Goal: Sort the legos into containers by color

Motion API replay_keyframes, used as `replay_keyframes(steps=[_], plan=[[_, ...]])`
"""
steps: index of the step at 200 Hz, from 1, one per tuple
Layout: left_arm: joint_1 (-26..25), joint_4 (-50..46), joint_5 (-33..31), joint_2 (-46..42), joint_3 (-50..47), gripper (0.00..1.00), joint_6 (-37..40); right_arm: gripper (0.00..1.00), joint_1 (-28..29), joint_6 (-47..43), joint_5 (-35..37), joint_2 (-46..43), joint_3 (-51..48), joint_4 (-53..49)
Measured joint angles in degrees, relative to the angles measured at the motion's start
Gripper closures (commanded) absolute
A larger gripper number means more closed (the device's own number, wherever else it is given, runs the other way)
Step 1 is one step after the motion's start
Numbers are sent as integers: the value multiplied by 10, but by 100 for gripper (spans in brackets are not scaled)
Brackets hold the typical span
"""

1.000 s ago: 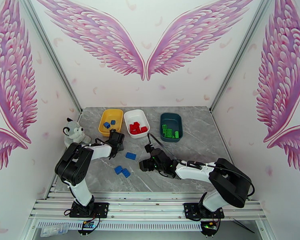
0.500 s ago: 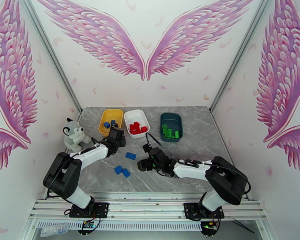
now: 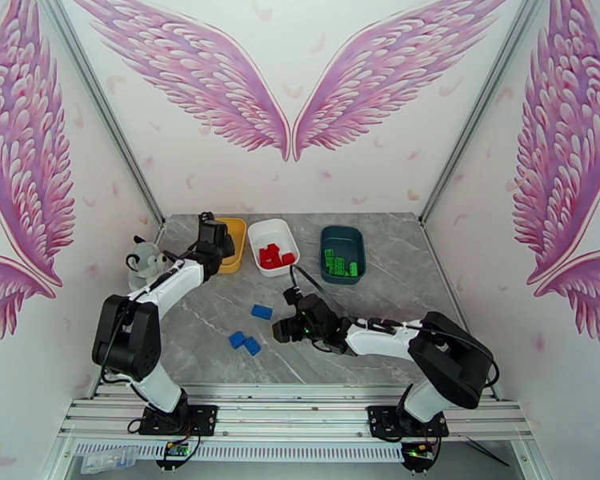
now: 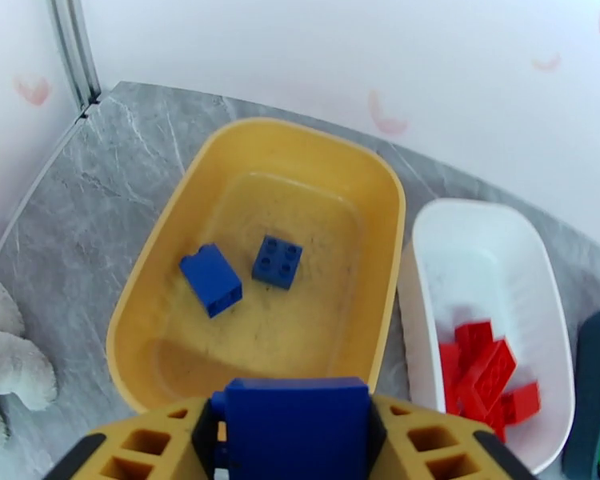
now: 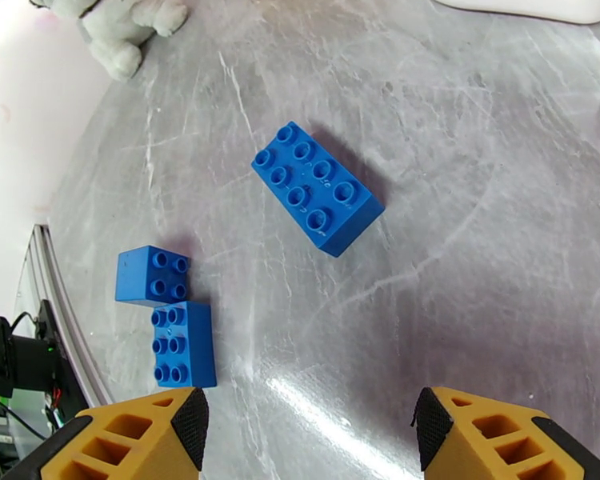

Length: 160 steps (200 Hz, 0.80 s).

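My left gripper (image 3: 216, 234) hangs over the near end of the yellow container (image 4: 388, 202), shut on a blue lego (image 4: 296, 430). Two more blue legos (image 4: 211, 280) (image 4: 277, 262) lie inside that tray. The white container (image 3: 256, 234) holds red legos (image 3: 274, 256), and the teal container (image 3: 342, 234) holds green legos (image 3: 340, 266). My right gripper (image 3: 282, 330) is open and low over the table, nothing between its fingers. Ahead of it lie a long blue lego (image 5: 316, 188) and two smaller blue legos (image 5: 152, 275) (image 5: 182, 344) side by side.
A grey-white plush husky (image 3: 144, 262) sits at the table's left edge, just left of the left arm. The three trays stand in a row along the back. The corner post and side walls close in the table.
My left arm has swung back and left, carrying the blue lego from just in front of the yellow tray to over it. The right gripper has barely moved.
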Motion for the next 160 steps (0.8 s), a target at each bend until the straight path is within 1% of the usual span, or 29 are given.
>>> replay_keyframes(steps=[32,53,110,160], plan=[[0,-8,8,14,12,30,0,25,0,0,0,-7,0,0],[-10,-9,9,2,-4,29,0,25,0,0,1,-9,0,0],[-66,-24,10,-96,-113,27,-3,25,0,0,5,-5,0,0],[-118,-48,3,-177,-226,27,-30,26,0,-9,31,2,0,-4]])
